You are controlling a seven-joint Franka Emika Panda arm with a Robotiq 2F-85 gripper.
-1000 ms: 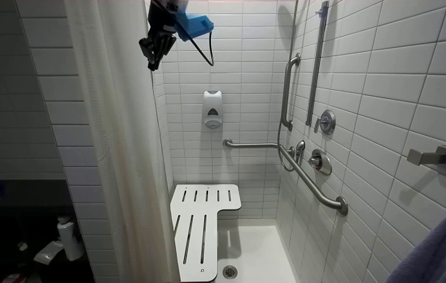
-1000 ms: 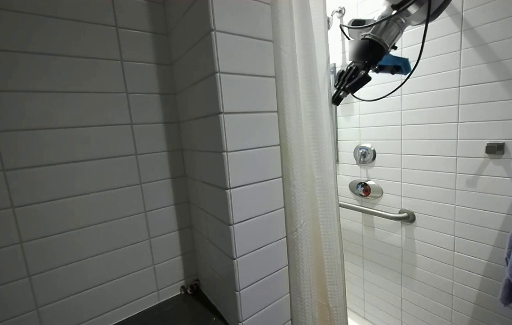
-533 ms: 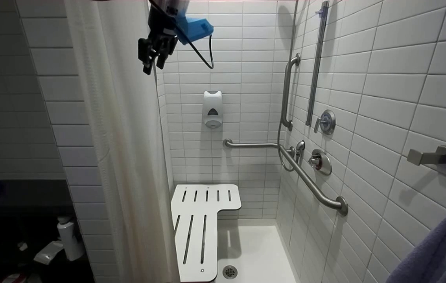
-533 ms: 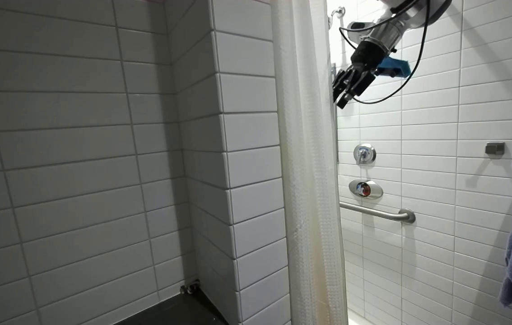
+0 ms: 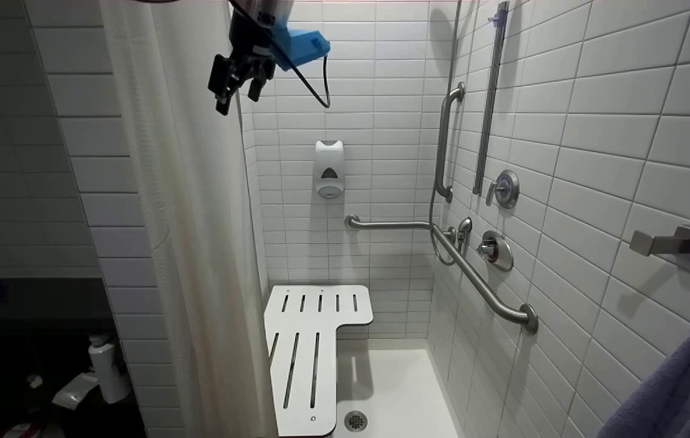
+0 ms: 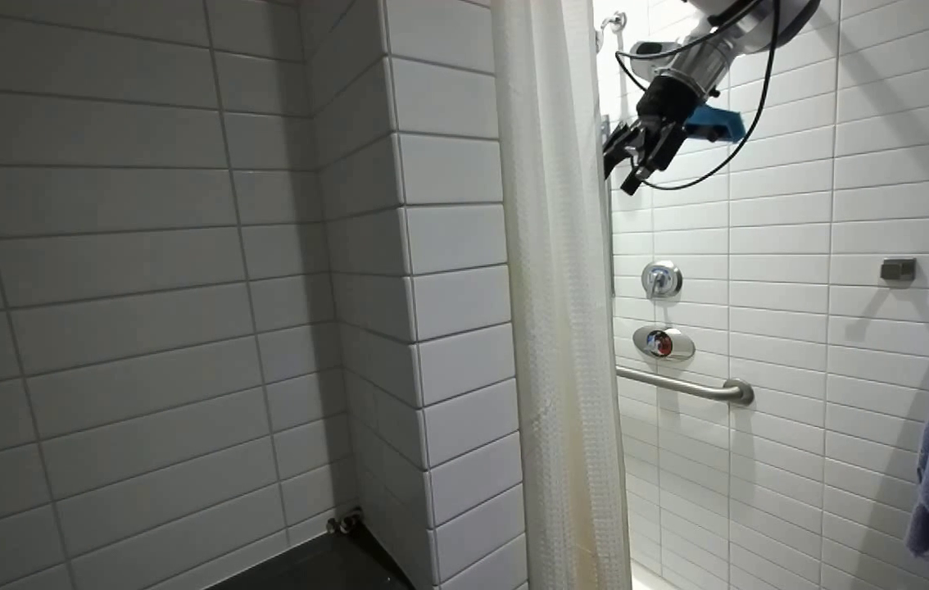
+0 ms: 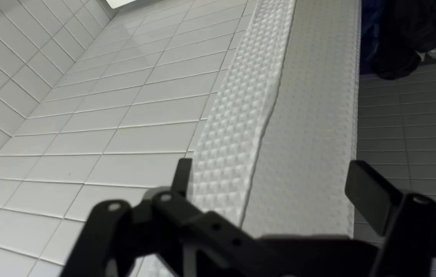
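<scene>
White curtain [image 7: 306, 123] shows between the parted fingers [image 7: 368, 196] in the wrist view.

In an exterior view the cam looks straight into the stall [image 5: 393, 152], tipped slightly down: drain [image 5: 356, 421] at btm ctr, curtain [image 5: 199, 255] left of ctr. In an exterior view a tiled corner [image 6: 423, 295] looms approx. mid-pic, much nearer than the stall wall [image 6: 784, 319] at right. Both share curtain, gripper [image 5: 238, 104] & towel [image 5: 679, 383]. Wrist cam, I see, is v. close to curtain, pic tilted, fingers [image 7: 370, 196] along the btm.
</scene>
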